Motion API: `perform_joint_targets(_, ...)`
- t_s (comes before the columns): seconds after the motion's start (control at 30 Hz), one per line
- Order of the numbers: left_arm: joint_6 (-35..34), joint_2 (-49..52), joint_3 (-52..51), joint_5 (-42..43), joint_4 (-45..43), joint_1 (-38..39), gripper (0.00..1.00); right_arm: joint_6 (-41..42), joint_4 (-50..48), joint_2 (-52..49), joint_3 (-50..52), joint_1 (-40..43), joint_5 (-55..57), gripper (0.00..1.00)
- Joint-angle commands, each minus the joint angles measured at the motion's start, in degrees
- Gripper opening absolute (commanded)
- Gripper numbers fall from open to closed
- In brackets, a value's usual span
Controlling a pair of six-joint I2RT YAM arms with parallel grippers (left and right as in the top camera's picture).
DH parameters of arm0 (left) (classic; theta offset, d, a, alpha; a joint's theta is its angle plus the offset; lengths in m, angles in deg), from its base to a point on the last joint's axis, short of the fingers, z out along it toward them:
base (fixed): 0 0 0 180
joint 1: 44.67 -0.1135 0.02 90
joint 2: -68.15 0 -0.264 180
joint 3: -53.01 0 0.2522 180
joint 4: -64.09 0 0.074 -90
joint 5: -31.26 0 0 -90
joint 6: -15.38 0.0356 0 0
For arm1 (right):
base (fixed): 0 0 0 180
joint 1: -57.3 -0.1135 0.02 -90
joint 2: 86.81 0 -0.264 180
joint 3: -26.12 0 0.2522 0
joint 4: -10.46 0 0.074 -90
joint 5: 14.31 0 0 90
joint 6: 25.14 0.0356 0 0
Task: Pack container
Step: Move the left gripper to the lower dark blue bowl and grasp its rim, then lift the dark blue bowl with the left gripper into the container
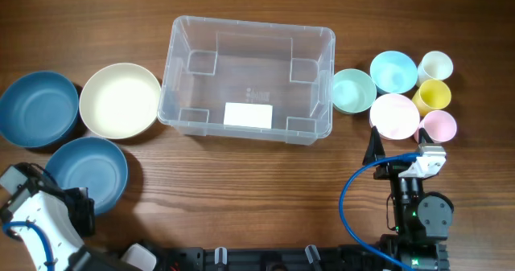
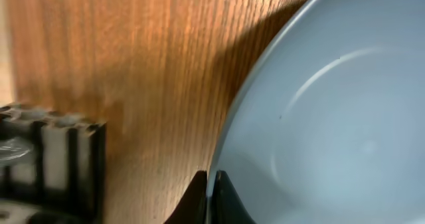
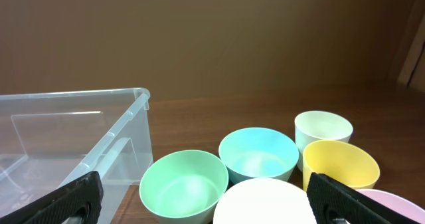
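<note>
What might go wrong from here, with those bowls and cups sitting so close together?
The left hand seems to pinch only the thin rim of the near blue bowl; lifted that way, it may tilt or slip out. The right hand is open by tightly clustered crockery; reaching for the pale pink bowl might nudge the green bowl or yellow cup.

Clear plastic rectangular container (image 1: pixel 245 23): 1. Large round dark-blue bowls (image 1: pixel 36 108) (image 1: pixel 90 170): 2. Large round cream bowl (image 1: pixel 121 100): 1. Small pastel bowls (image 1: pixel 353 90) (image 1: pixel 393 71) (image 1: pixel 394 116): 3. Small pastel cups (image 1: pixel 435 65) (image 1: pixel 432 96) (image 1: pixel 439 126): 3.
</note>
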Motion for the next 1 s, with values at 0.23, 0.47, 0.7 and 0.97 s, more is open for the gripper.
perform_joint_targets(0.23, 0.59, -11.74, 13.05, 1.05, 13.18, -0.44, 0.04, -0.20, -0.31, 0.04, 0.24, 0.24, -0.90, 1.00)
perform_joint_targets(0.47, 5.51, -23.39, 19.56, 19.93, 15.12, -0.37, 0.04, -0.22, -0.31, 0.04, 0.24, 0.24, -0.90, 0.99)
perform_joint_targets(0.7, 14.08, -30.58, 20.96, 50.53, 6.23, 2.23, 0.04, -0.22, -0.31, 0.04, 0.24, 0.24, -0.90, 1.00)
perform_joint_targets(0.97, 14.03, -30.53, 20.96, 51.91, -8.24, 14.12, 0.04, -0.20, -0.31, 0.04, 0.26, 0.24, -0.90, 1.00)
